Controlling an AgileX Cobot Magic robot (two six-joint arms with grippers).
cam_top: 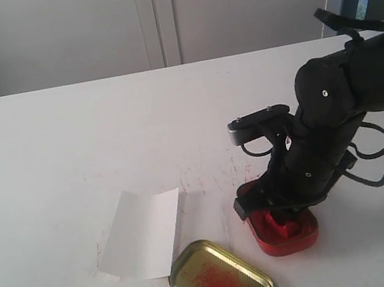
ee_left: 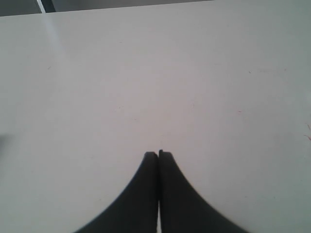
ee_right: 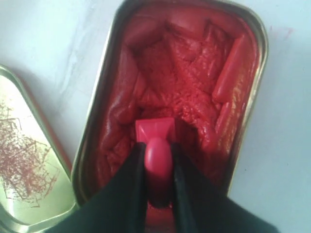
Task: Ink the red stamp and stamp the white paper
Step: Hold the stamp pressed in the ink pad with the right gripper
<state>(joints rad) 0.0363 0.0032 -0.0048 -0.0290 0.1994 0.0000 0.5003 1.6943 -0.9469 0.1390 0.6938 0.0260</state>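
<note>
While the stamp (ee_right: 154,129) is set base-down on the red paste in the open tin (ee_right: 261,63), its handle is clamped in the right tool (ee_right: 158,147). The left tool (ee_left: 158,155) is seen closed, empty, above the surface (cam_top: 103,143). The paper (cam_top: 142,233) is seen lying beside the gold lid (cam_top: 223,285), left of the tin.

We see a white table carrying a slip, a lid and a tin.

The white table (cam_top: 65,135) is flecked with faint red marks (cam_top: 216,178) toward its near side. On it lies the white paper (cam_top: 142,233), creased along one side. The gold lid (cam_top: 222,286) sits inside up and smeared red at the paper's near corner; we cannot tell whether they touch. Near the lid stands an open red tin (cam_top: 307,236) of red paste.
</note>
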